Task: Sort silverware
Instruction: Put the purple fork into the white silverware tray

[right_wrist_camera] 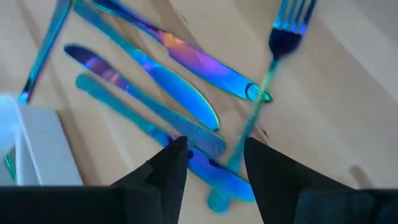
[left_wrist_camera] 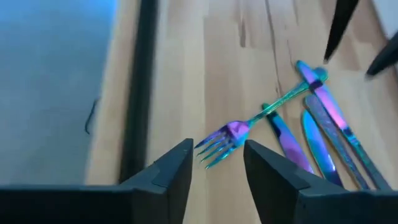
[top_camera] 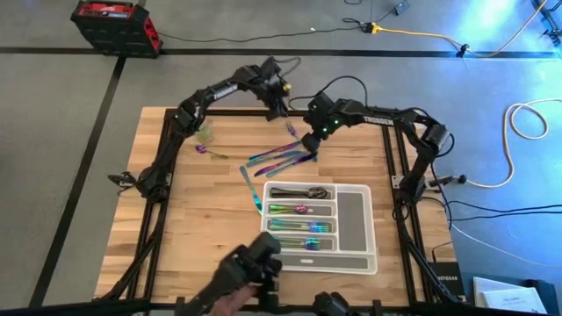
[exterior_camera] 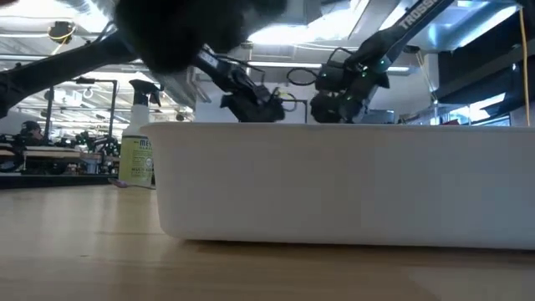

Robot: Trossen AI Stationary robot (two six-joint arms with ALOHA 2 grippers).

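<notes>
Loose iridescent silverware [top_camera: 281,158] lies flat on the wood between the tray and the far edge: several knives [right_wrist_camera: 168,81] and a fork [left_wrist_camera: 230,132]. My left gripper [top_camera: 281,112] hovers open near the far edge, and its fingers [left_wrist_camera: 217,149] are well above the fork without touching. My right gripper [top_camera: 309,140] is open above the knife handles and the fork's handle end [right_wrist_camera: 214,146]. One knife [top_camera: 252,189] and a spoon [top_camera: 206,151] lie apart, to the left. The white tray [top_camera: 356,215] holds sorted pieces, with dark spoons [top_camera: 299,192] in its far compartment.
The tray's near wall [exterior_camera: 334,184] fills the low view. A yellow-green spray bottle [exterior_camera: 138,150] stands at the table's left far part [top_camera: 205,133]. A dark device [top_camera: 250,272] sits at the near edge. Bare wood lies left of the tray. The two grippers are close together.
</notes>
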